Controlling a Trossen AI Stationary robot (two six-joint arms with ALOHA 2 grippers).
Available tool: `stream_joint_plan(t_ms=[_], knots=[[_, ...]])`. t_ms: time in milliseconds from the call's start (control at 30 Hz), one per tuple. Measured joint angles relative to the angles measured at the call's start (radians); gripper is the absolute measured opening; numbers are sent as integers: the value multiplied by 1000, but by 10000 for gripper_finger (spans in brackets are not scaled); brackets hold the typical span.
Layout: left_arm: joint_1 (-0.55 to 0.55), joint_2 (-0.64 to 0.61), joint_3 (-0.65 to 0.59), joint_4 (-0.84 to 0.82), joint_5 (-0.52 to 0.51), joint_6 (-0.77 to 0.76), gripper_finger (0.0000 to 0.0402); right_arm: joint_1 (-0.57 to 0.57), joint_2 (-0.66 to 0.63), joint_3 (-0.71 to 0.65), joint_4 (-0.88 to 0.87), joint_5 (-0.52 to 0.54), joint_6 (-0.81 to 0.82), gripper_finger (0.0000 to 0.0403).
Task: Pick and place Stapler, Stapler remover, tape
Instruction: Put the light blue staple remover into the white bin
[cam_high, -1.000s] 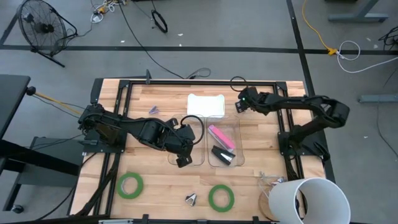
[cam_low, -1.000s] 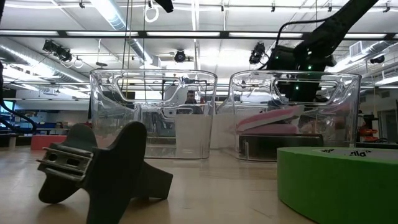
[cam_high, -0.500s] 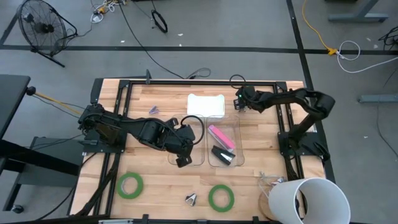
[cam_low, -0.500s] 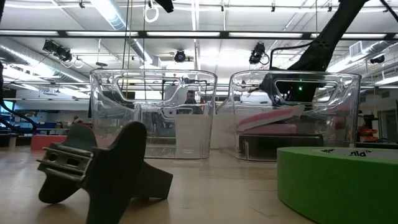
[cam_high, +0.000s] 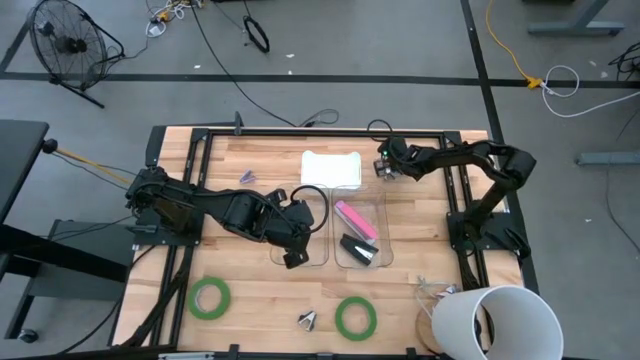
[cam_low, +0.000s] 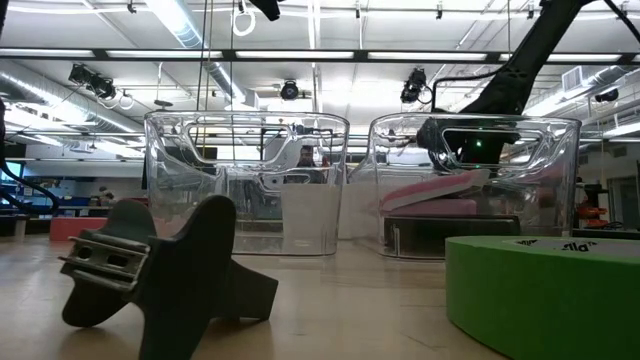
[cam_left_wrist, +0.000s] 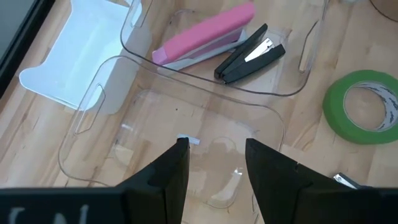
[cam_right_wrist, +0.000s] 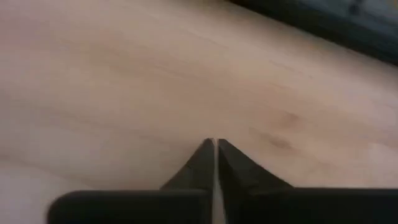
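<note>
While hovering low over the bare wood near the far right corner of the tabletop (cam_high: 250, 290), right gripper (cam_high: 381, 168) shows fingers (cam_right_wrist: 202, 163) pressed tip to tip, carrying nothing. Left gripper (cam_left_wrist: 214, 155) hangs over the left clear bin (cam_high: 300, 240) at mid-tabletop, fingers (cam_left_wrist: 171, 171) parted a modest gap, nothing between them, bin floor bare beneath. Already sitting in the right clear bin (cam_high: 362, 232): pink stapler (cam_high: 355, 219) and black stapler (cam_high: 357, 249), side by side. Still out on the wood along the near edge: one green tape roll (cam_high: 210, 297) toward the left, a second green tape roll (cam_high: 355, 317) nearer the middle, and the small staple remover (cam_high: 307, 320) between them; another small light purple remover-like piece (cam_high: 247, 176) lies near the far edge beside the white tray (cam_high: 332, 167). Looks like the right gripper has just lowered and closed at the table, staplers done, tape and remover pending. Next move likely calls for opening wide, travelling to the near edge, and straddling a roll's wall or the remover's body.
</note>
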Motion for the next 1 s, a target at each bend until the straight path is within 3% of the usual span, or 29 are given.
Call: stream_joint_plan(t_ms=[500, 833, 1000], knots=[[0, 0, 0, 2, -7, 0, 162, 4, -100, -5, -76, -46, -65, 3], [0, 0, 0, 2, -6, 0, 161, 6, -271, -5, -437, -49, -128, 10], [0, 0, 0, 2, -6, 0, 160, 7, -349, -4, -618, -79, -154, 36]])
